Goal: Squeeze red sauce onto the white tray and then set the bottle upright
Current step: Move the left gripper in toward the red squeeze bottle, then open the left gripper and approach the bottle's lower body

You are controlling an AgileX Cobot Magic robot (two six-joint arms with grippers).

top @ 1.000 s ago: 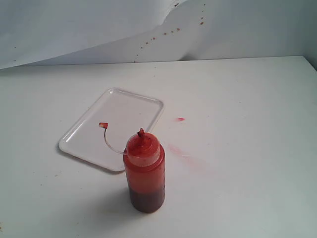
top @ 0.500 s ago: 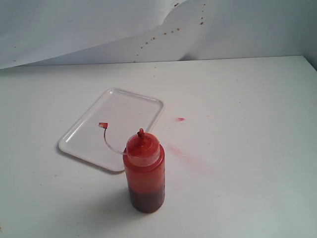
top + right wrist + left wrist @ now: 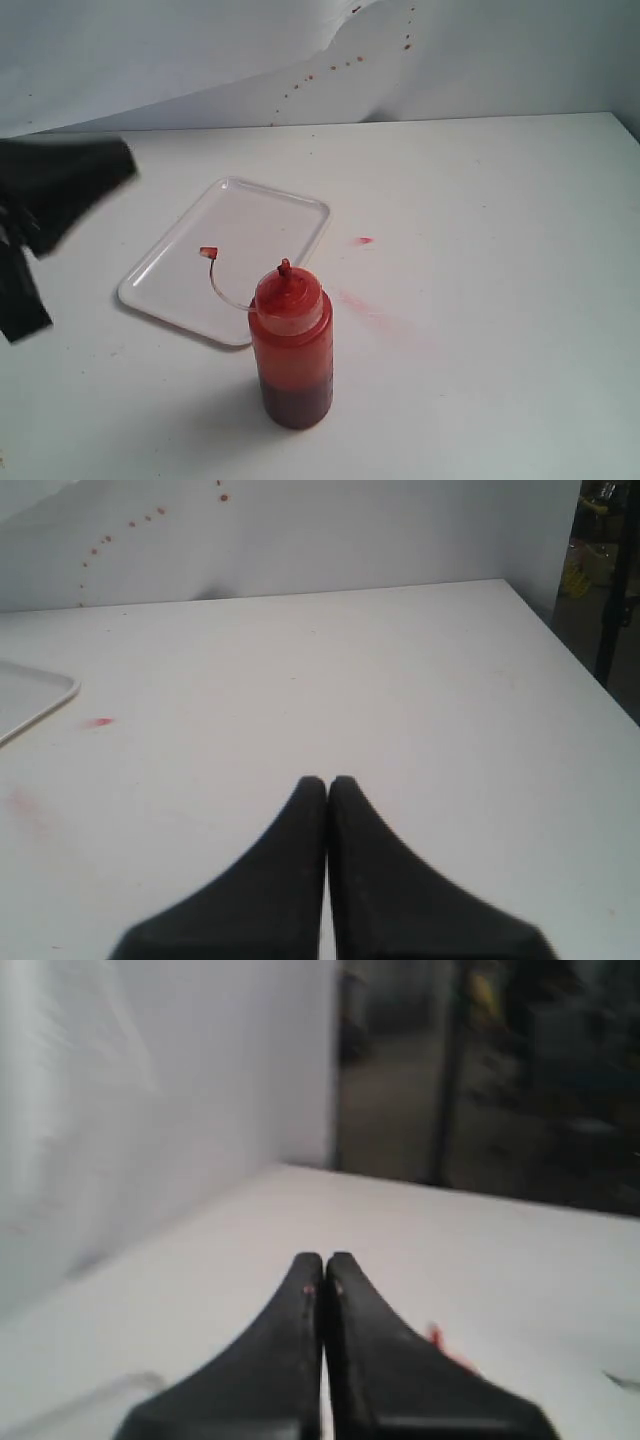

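Observation:
The bottle [image 3: 291, 350] stands upright on the white table, near the front. It is translucent red, darker at its base, and red sauce shows inside it. Its nozzle is uncapped, and the thin tethered cap [image 3: 208, 253] hangs out over the white tray [image 3: 250, 215]. The tray lies flat just behind and left of the bottle, and one corner of it [image 3: 30, 695] shows in the right wrist view. My left arm [image 3: 60, 190] is a blurred black shape at the left edge, apart from both. My left gripper [image 3: 324, 1258] is shut and empty. My right gripper [image 3: 327, 781] is shut and empty over bare table.
A small red spot [image 3: 365, 241] and a faint pink smear [image 3: 375, 315] mark the table right of the tray. Brownish-red specks [image 3: 330, 68] dot the white backdrop. The table's right edge [image 3: 560, 630] drops off to a dark room.
My left arm has swung into the exterior view from the left edge. The bottle, cap and tray have not moved.

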